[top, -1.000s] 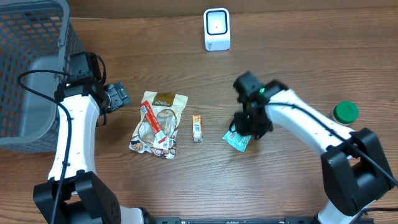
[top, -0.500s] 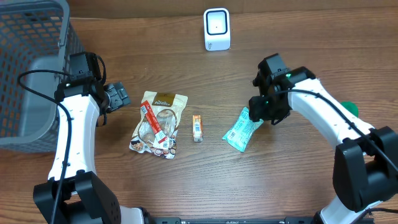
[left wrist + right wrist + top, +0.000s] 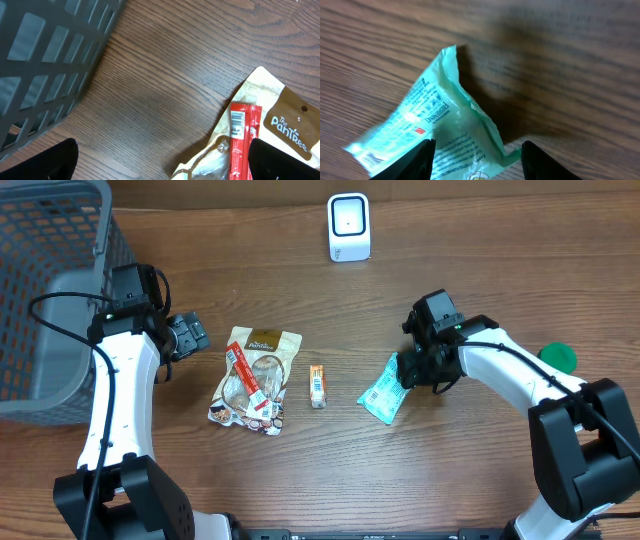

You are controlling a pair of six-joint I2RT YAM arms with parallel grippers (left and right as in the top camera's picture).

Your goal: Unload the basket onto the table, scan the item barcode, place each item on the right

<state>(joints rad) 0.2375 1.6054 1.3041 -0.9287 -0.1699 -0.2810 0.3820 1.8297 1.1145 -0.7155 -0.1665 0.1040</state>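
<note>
Right claw (image 3: 477, 150) spread, straddling the raised end of the green packet (image 3: 437, 122); not pinching it, I think. The packet lies on the counter (image 3: 470, 480), its long axis running diagonally away from my claw toward the middle. Left claw (image 3: 190, 335), also spread, is well apart.

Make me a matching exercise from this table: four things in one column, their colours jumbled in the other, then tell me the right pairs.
Things:
1. scanner
2. basket
3. snack pouch
4. flat packet

Colours:
A. mint green
B. tan and brown
C. white
D. grey

Pairs: 1-C, 2-D, 3-B, 4-A
</note>
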